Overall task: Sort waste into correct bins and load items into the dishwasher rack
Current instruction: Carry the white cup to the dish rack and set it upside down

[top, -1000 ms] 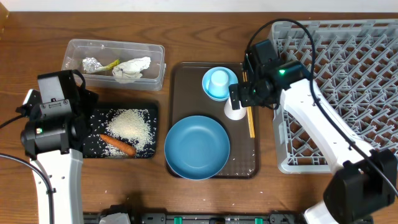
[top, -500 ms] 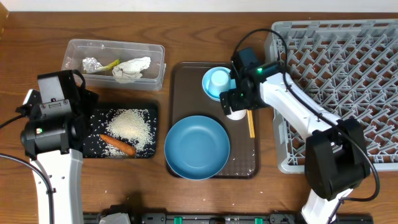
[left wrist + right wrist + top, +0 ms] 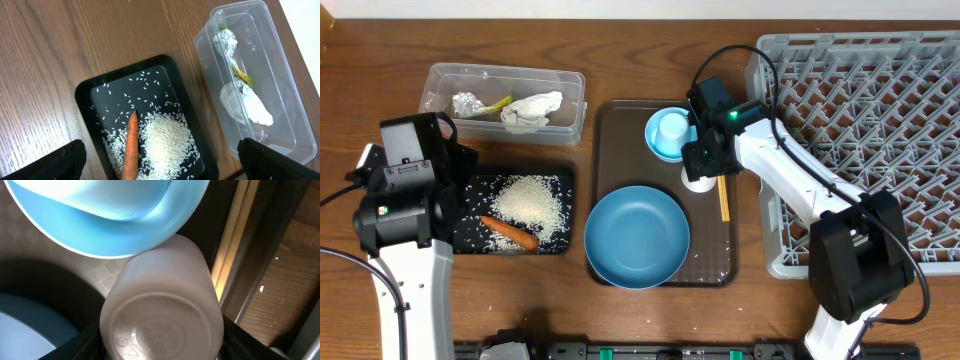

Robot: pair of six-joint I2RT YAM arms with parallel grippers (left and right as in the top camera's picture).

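- Sitting upside down, the white plastic cup (image 3: 160,295) is lying between the spread fingers of the right gripper (image 3: 161,345).
- Base marks are showing too blurred to read.

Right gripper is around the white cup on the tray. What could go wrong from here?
1. The upside-down white cup sits tight against the light-blue bowl; lifting may catch the rim and shift the bowl.
2. The chopsticks lie right beside the cup, so the right gripper could nudge or pinch them.
3. The cup's smooth, rounded wall may slip if the grip is shallow.
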